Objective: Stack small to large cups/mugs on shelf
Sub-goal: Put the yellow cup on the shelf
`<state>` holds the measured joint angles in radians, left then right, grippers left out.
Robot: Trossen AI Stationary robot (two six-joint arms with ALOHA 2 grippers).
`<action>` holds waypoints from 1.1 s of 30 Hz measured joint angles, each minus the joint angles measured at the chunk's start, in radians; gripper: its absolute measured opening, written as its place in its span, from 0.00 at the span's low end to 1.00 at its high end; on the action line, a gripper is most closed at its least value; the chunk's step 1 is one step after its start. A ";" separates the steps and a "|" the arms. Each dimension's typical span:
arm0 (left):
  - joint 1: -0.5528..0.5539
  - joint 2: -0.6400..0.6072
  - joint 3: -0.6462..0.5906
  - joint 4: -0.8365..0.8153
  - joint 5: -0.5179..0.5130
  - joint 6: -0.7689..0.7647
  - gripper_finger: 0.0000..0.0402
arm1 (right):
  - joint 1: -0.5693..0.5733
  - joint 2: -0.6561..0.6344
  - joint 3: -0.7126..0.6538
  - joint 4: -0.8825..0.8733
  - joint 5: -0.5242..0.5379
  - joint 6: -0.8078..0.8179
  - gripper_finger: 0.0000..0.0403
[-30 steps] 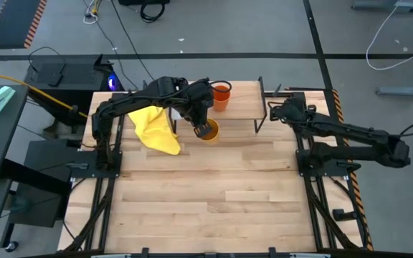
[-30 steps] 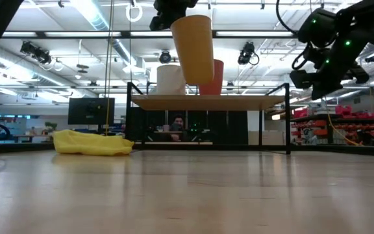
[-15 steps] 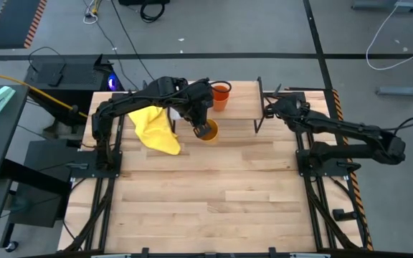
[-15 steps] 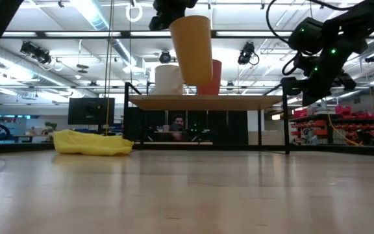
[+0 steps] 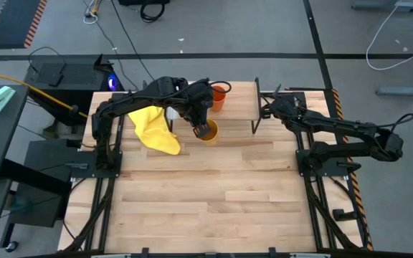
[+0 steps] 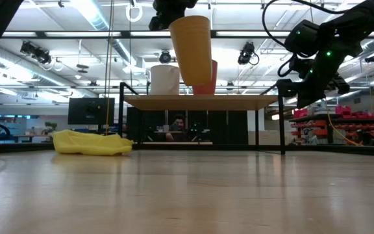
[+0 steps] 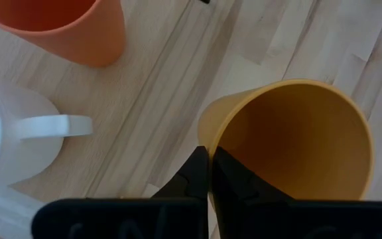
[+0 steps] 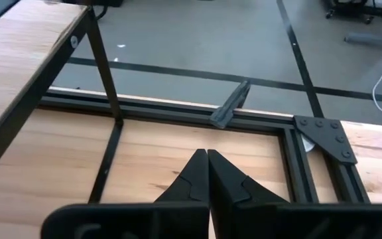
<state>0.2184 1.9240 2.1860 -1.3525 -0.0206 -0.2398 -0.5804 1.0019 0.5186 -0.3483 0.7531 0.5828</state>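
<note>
Wooden table [image 5: 214,193] on a grey floor, seen from above: shelf [image 5: 239,104] at the far edge, yellow cloth [image 5: 154,129] to its left. Left gripper [image 5: 201,122] pinches the rim of the yellow cup [image 5: 207,131] just in front of the shelf. Red cup [image 5: 220,97] stands on the shelf. Right gripper [image 5: 267,109] sits beside the shelf's right legs.

Low view: yellow cup [image 6: 191,49] held in the air, tilted, overlapping the red cup [image 6: 206,78] behind it. Mug [image 6: 164,79] stands on the shelf [image 6: 200,101], left of the red cup. Cloth [image 6: 93,143] lies on the table.

Left wrist: fingers [image 7: 197,176] clenched on the yellow cup's [image 7: 297,139] wall, one inside, one outside. Mug [image 7: 8,143] and red cup [image 7: 65,26] lie beyond.

Right wrist: fingers [image 8: 194,176] closed together, grasping nothing, near a shelf leg [image 8: 105,73].
</note>
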 joint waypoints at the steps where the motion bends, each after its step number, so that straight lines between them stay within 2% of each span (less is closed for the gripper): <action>1: 0.000 0.000 0.000 0.000 0.000 0.000 0.03 | 0.000 0.000 0.000 0.007 0.000 -0.002 0.00; 10: 0.000 0.000 0.000 0.002 0.000 0.011 0.02 | 0.000 -0.001 0.000 0.036 -0.036 -0.039 0.00; 19: 0.000 0.000 0.000 0.049 0.001 0.017 0.02 | 0.018 -0.054 0.000 -0.195 -0.035 0.006 0.00; 24: 0.008 0.000 0.000 0.081 0.016 0.021 0.03 | 0.075 -0.100 0.000 -0.298 -0.033 0.057 0.00; 33: 0.044 -0.001 0.000 0.182 0.021 0.042 0.02 | 0.260 -0.126 0.000 -0.306 -0.032 0.131 0.00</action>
<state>0.2629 1.9232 2.1859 -1.1704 0.0002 -0.1978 -0.3207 0.8757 0.5186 -0.6544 0.7210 0.7142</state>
